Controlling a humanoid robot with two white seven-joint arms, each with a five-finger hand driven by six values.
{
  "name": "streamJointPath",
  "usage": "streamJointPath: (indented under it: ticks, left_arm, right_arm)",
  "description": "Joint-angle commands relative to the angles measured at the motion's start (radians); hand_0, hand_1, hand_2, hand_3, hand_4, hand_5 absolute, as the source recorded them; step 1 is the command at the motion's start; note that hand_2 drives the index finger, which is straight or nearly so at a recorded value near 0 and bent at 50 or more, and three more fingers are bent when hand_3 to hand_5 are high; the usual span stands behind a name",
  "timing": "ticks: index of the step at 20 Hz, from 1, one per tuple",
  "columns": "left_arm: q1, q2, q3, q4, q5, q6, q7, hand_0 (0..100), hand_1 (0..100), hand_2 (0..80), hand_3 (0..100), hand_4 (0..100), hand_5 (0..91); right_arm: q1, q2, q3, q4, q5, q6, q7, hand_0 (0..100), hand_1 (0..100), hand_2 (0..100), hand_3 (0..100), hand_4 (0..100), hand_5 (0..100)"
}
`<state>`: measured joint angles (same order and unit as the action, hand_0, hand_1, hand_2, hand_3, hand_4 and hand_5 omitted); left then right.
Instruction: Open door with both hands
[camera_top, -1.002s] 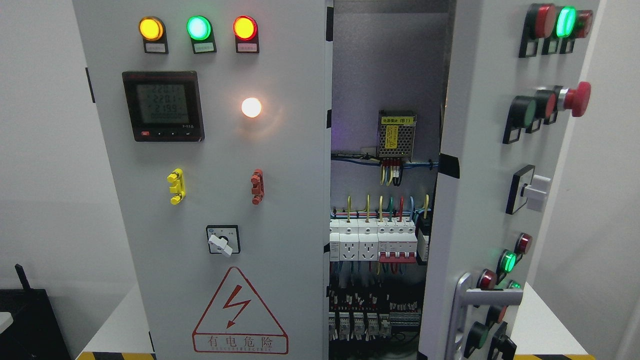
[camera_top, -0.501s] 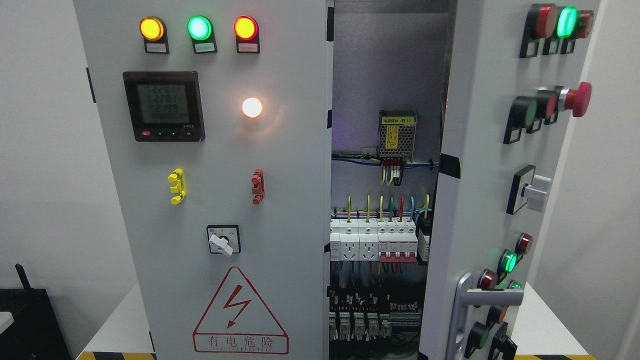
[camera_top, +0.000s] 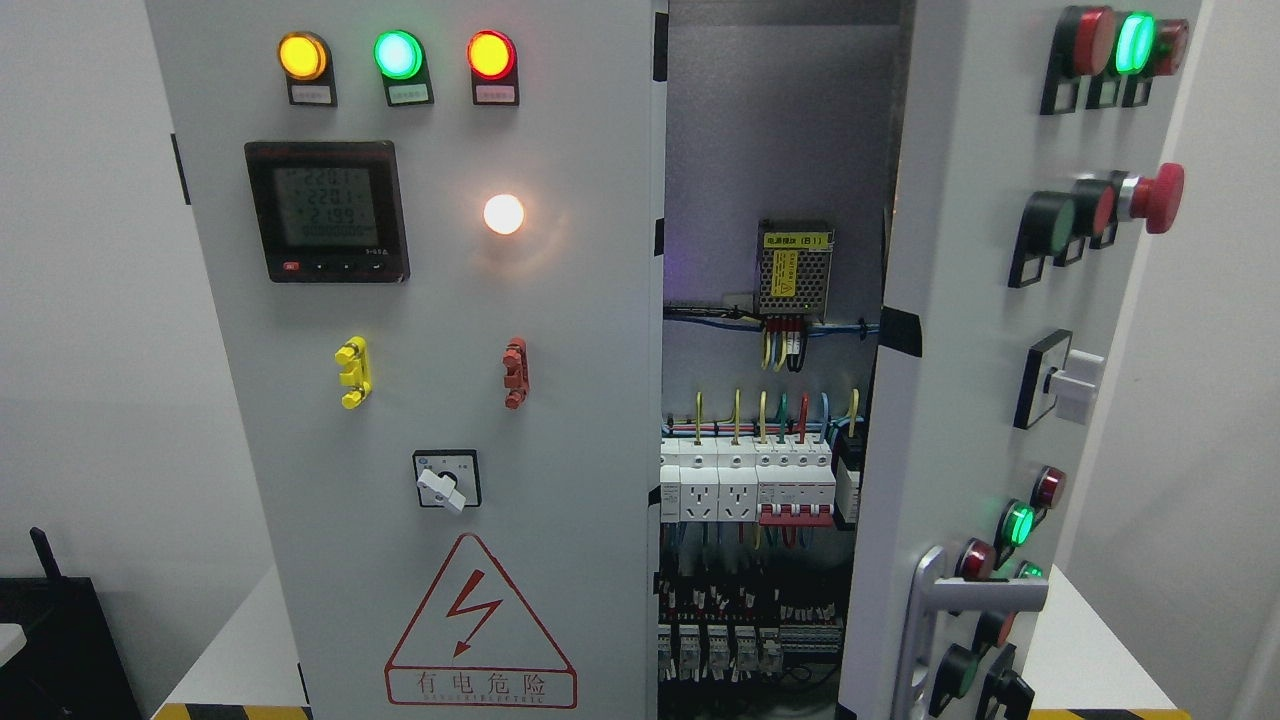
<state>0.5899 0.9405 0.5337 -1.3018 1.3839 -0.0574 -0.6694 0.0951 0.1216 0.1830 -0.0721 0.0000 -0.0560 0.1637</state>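
Neither robot hand is in view, so their state cannot be told. A grey cabinet fills the frame: its right door (camera_top: 990, 380) stands swung open, silver handle (camera_top: 935, 620) near the bottom, while the left door (camera_top: 430, 400) looks shut. Between them show breakers (camera_top: 745, 485) and wiring

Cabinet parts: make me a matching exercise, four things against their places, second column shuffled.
Things:
1. meter
2. warning triangle
3. red mushroom button
4. power supply

Places:
A. inside the cabinet, on its back wall
B. upper part of the left door
C. right door, swung open
D. bottom of the left door

Pairs: 1-B, 2-D, 3-C, 4-A
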Motion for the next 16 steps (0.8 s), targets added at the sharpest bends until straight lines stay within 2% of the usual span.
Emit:
streamJointPath:
  ticks: [1,7,11,14,16]
  left_arm:
    - [-0.005,0.471,0.065,-0.155,0.179,0.005,-0.120,12,39,0.0,0,0,0.0]
    - [-0.013,0.529,0.071,-0.206,0.257,0.005,-0.242,12,39,0.0,0,0,0.0]
    - [-0.047,0.618,0.057,-0.200,0.326,0.007,-0.256,12,39,0.0,0,0,0.0]
    - [-0.158,0.632,0.010,-0.255,0.325,0.008,-0.254,12,39,0.0,0,0,0.0]
    - [-0.330,0.627,-0.157,-0.329,0.310,0.011,-0.249,12,39,0.0,0,0,0.0]
  right_arm:
    - [0.000,0.000,0.000,0.000,-0.021,0.001,0.000,12,39,0,0,0,0]
    - [0.000,0.000,-0.002,0.000,-0.021,0.001,-0.003,12,39,0,0,0,0]
    - [-0.002,-0.002,-0.002,-0.001,-0.021,0.001,-0.007,12,39,0,0,0,0]
    - [-0.002,-0.002,-0.002,0.000,-0.021,0.001,-0.010,12,39,0,0,0,0]
    - [-0.002,-0.002,-0.002,0.000,-0.021,0.004,-0.012,12,39,0,0,0,0]
